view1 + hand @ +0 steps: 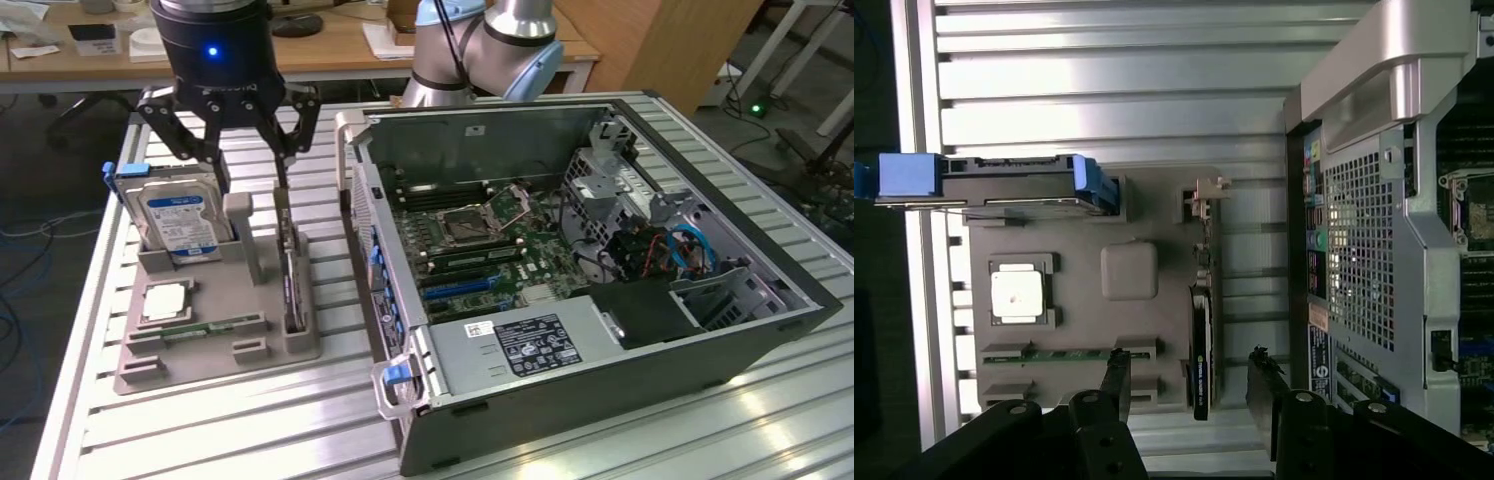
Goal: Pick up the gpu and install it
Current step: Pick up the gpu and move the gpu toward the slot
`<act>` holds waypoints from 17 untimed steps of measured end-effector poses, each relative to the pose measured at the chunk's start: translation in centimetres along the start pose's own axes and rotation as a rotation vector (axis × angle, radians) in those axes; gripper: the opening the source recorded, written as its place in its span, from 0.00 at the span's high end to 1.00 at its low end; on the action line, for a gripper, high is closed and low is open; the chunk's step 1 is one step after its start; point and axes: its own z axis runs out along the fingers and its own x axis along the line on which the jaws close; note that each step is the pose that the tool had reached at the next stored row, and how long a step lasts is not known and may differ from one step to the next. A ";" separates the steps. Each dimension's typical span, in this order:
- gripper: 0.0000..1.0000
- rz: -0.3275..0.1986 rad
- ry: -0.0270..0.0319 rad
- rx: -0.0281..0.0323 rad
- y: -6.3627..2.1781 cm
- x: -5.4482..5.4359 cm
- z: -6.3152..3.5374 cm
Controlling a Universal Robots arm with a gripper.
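Two fingers (1116, 372) of the gripper (251, 170) stand wide apart and hold nothing. It hangs over a grey tray (240, 290) on the slatted table (240, 420). In the exterior view the tray lies at nine o'clock of the open case (641, 380), just beside it.

The gpu (290, 270) stands on edge in a slot along the tray's three o'clock side. In the wrist view the gripper (1189, 355) straddles one end of the gpu (1200, 350), with a gap on each side and no contact.

A hard drive (180, 220) stands upright at the tray's eleven o'clock. A square chip (163, 300) lies flat at eight o'clock, with a memory stick (200, 330) just beside it, toward six.
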 end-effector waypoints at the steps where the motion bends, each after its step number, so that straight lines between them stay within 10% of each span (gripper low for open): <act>1: 0.41 0.000 0.0000 0.0002 -0.01 0.0 0.02; 17: 0.41 0.000 -0.0001 0.0028 -0.13 0.0 0.43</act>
